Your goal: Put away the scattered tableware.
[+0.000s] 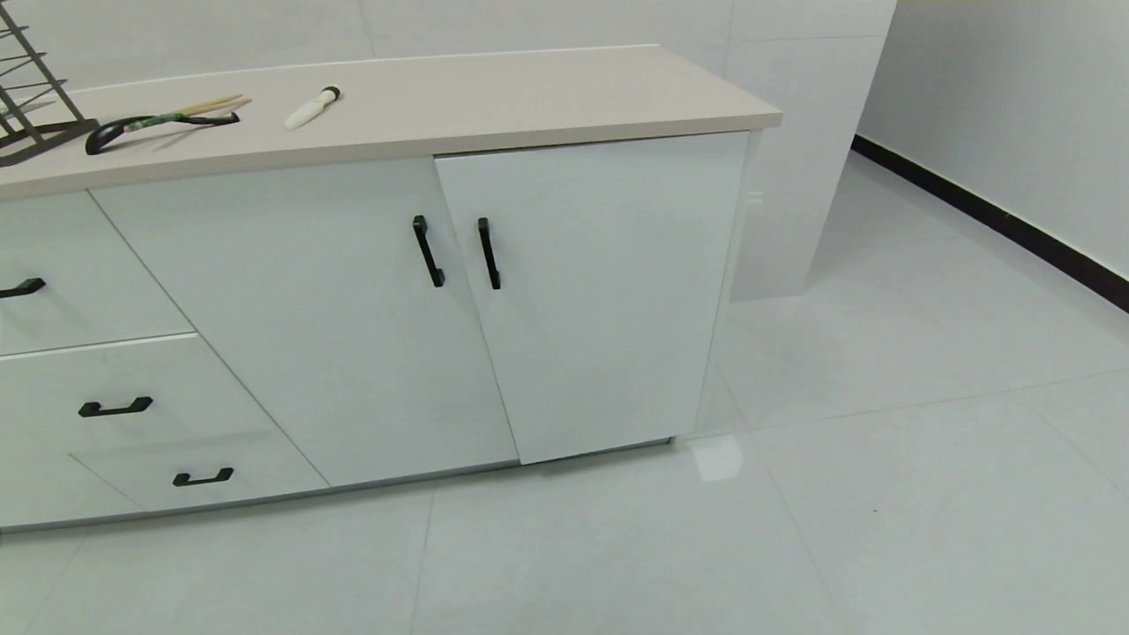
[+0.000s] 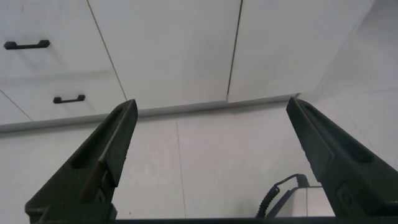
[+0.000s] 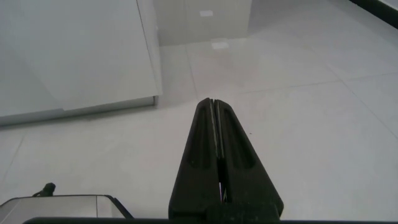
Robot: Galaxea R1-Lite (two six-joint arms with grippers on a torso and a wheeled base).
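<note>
A: On the table (image 1: 529, 97), what's out?
B: Chopsticks (image 1: 216, 105), a black spoon (image 1: 163, 122), a white utensil (image 1: 311, 108) (all near the rack (image 1: 53, 132)); left jaws spread wide; right jaws pressed together, empty.

Counter (image 1: 529, 88), items counted: one wire rack (image 1: 26, 97) at the far left, one black utensil (image 1: 159, 122) with a green-wrapped handle, two wooden chopsticks (image 1: 210, 105), and one white-handled utensil (image 1: 311, 108) (type cannot be told).

Cabinet front: two doors, the left door (image 1: 291, 326) and the right door (image 1: 600, 282). Upright black handles: two, the left door handle (image 1: 429, 251) and the right door handle (image 1: 489, 254). Drawers at the left: three. Horizontal black handles: three, the top drawer handle (image 1: 22, 287), middle drawer handle (image 1: 115, 407) and bottom drawer handle (image 1: 203, 478).

Grippers: two, my left gripper (image 2: 210, 104) and my right gripper (image 3: 213, 102).
</note>
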